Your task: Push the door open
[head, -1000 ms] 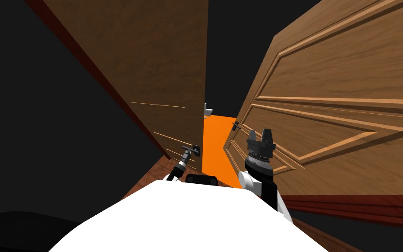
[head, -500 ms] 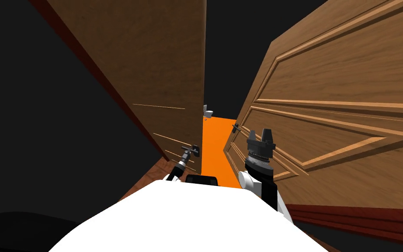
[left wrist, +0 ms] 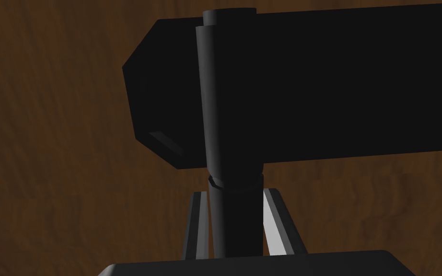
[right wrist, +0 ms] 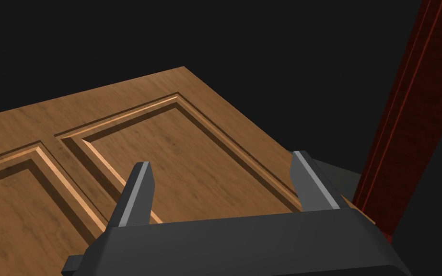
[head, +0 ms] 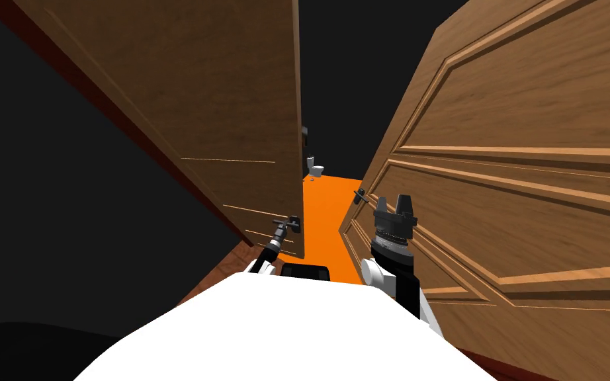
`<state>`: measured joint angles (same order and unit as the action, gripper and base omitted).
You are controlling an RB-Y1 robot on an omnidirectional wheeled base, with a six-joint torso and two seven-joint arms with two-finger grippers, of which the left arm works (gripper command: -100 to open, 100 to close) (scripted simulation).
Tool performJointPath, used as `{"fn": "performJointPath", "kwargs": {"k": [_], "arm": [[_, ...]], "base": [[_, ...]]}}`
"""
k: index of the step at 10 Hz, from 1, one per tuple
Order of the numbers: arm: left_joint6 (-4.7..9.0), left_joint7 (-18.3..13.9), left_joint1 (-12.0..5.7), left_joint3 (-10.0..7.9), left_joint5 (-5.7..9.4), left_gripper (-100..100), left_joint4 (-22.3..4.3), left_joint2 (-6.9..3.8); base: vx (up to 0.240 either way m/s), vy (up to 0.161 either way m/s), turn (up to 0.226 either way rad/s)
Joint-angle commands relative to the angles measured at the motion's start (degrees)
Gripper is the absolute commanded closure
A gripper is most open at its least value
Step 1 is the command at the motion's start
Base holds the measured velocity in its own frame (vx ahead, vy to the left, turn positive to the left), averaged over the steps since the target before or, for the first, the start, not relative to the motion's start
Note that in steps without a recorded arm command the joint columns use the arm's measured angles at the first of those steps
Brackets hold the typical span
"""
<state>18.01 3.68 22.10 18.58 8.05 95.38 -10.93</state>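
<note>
The door (head: 217, 119), a dark brown leaf in shadow, stands ajar to my left. Its free edge now leans further left than half a second ago, so the gap beside it is wider. A small dark fitting (head: 304, 137) on its far side has come into sight at that edge. Its handle (head: 295, 223) sits low on the edge, and in the left wrist view it is a round dark lever in front of a wide black backplate. The left pincer (head: 289, 227) is clamped on that lever: its two light fingers (left wrist: 275, 225) press the lever's sides with the brown door face close behind, and the backplate lies just beyond their tips. Through the gap lies an orange floor (head: 327, 211) with a small white toilet (head: 315, 168) far back, and a black area (head: 363, 66) above it. On the right a second, lighter panelled door (head: 528, 165) angles in toward the gap. It fills more of that side than before, and the dark red strip that ran below it has slid almost out of the corner. Its own small dark handle (head: 358, 194) sits at its near edge, beside the orange floor. The right pincer (head: 395, 200) is raised in front of that panelled door with its fingers spread wide and nothing between them. Its wrist view looks along the raised panels (right wrist: 167, 143), with a dark red frame (right wrist: 407, 120) to one side.
</note>
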Motion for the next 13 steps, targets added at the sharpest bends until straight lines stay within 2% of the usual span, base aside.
{"fn": "performJointPath", "kwargs": {"k": [1, 13], "arm": [[0.32, 0.10, -1.05, -1.82, 0.18, 100, -0.61, 0.25], [-1.34, 1.31, -5.36, -9.54, 0.50, 100, -4.67, 4.44]], "base": [[0.099, -0.083, 0.036], [0.091, -0.081, 0.056]]}}
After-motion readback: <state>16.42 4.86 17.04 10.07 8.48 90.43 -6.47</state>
